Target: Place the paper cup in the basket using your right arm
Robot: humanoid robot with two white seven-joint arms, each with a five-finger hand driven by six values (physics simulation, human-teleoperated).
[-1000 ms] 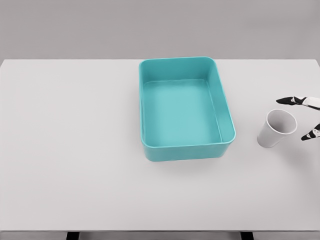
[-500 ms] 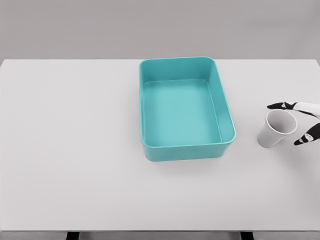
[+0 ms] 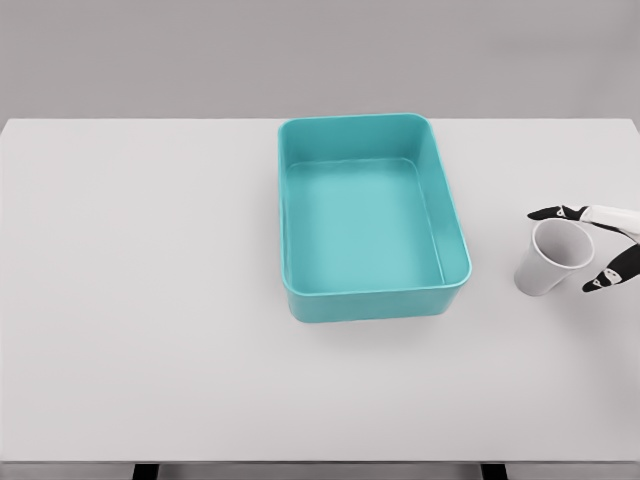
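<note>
A broad white table (image 3: 150, 300) fills the frame under a plain grey wall (image 3: 320, 55), with a teal basket (image 3: 290, 240) at centre, empty. At the right edge, a white paper cup (image 3: 548, 262) stands upright, well apart from the basket, as the right hand (image 3: 590, 245) brackets its rim with fingers spread, gripping nothing. Light and easily crushed, the cup likely wants a gentle hold around its upper wall.

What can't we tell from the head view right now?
- Right hand: only fingertips show; palm and arm are cut off by the right edge.
- Contact: whether the fingers touch the paper cup cannot be judged.
- Left arm: out of frame.
- Basket: its near wall hides the strip of floor behind it.
</note>
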